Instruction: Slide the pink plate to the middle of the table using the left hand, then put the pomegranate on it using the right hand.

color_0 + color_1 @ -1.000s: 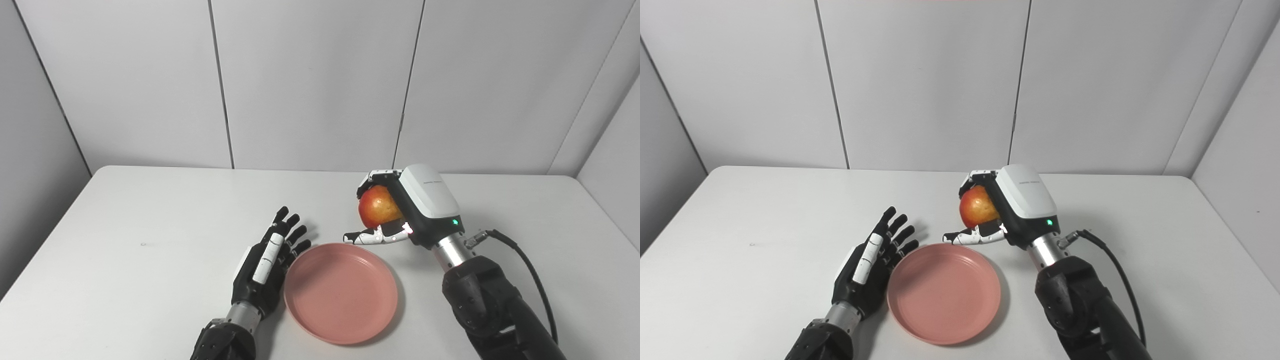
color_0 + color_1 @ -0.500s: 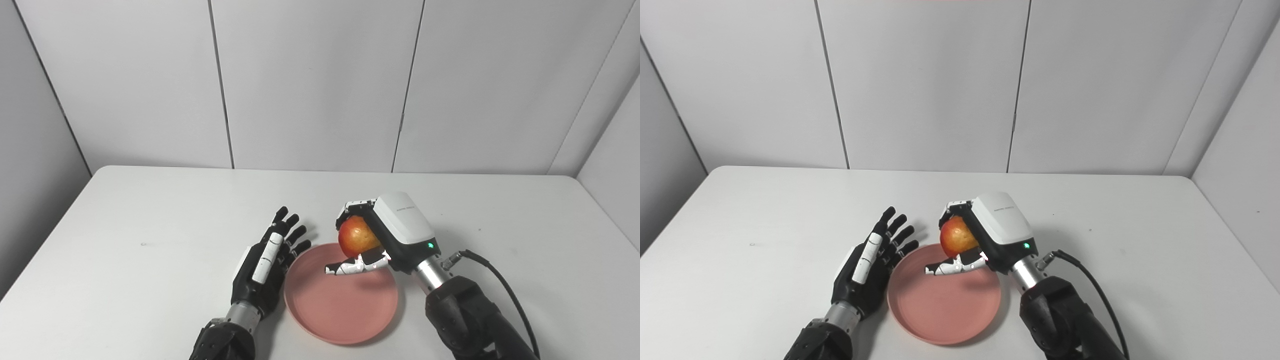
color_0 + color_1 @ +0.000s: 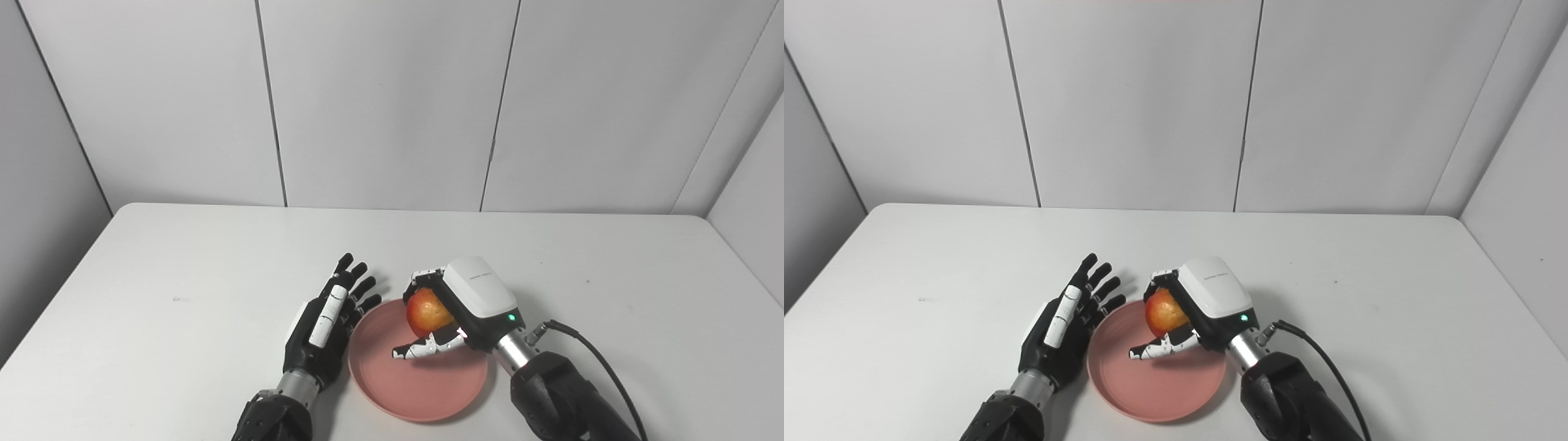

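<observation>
Pomegranate [image 3: 427, 312], red and orange, sat clasped in the right hand [image 3: 456, 309], fingers curled over its top and thumb stretched out below it. A second earlier that hand had held the fruit above bare table beyond the far rim of the pink plate [image 3: 416, 392]; since then it had come nearer and lower, so the fruit hung over the plate's far half. Whether it touched the plate could not be told. The plate lay in the same spot near the middle of the white table [image 3: 184, 257]. The left hand [image 3: 327, 327] had not moved: on its side on the table, fingers spread, holding nothing, its edge just beside the plate's left rim.
</observation>
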